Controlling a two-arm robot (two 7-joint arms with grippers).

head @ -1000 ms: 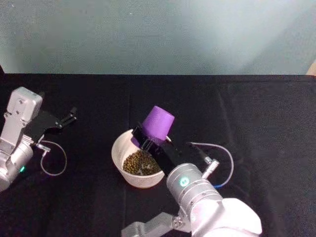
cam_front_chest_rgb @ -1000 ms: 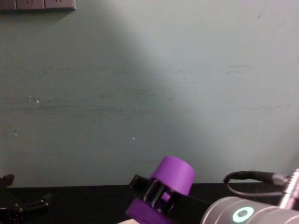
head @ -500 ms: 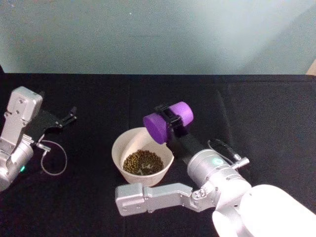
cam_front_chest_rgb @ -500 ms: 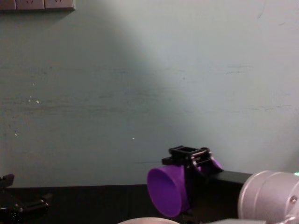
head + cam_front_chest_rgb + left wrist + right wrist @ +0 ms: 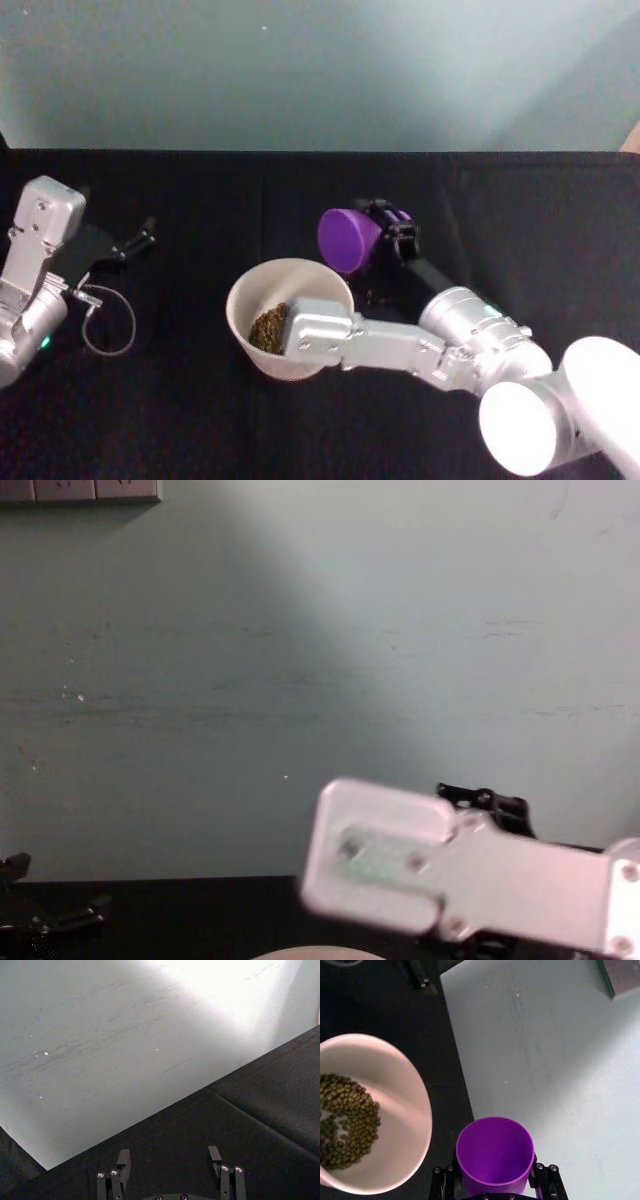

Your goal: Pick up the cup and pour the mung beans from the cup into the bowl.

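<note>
Just beyond the far right edge of the bowl (image 5: 289, 318), the right gripper (image 5: 385, 232) holds the cup (image 5: 347, 240) clamped between its black fingers, above the black table (image 5: 520, 230). In the head view the cup lies tipped on its side, its open mouth turned toward the left and toward the robot, its base hidden among the fingers. The right wrist view looks straight into the cup (image 5: 495, 1154): its purple inside is bare, with the gripper's fingers (image 5: 540, 1180) pressed against both sides of its wall. Beside it in that view stands the bowl (image 5: 415, 1110), pale whitish-pink, with a heap of mung beans (image 5: 345, 1127) lying in its bottom. In the head view the beans (image 5: 268, 326) show on the left part of the bowl's inside, while a grey link of the right arm (image 5: 400, 348) crosses in front of the bowl's right side. The same link (image 5: 440, 875) spans the lower right of the chest view, and a sliver of the bowl's rim (image 5: 310, 952) shows at the bottom edge. Far to the left of the table the left gripper (image 5: 140, 238) hovers above the cloth, its two fingers (image 5: 215, 1157) spread apart with nothing between them, well apart from bowl and cup.
</note>
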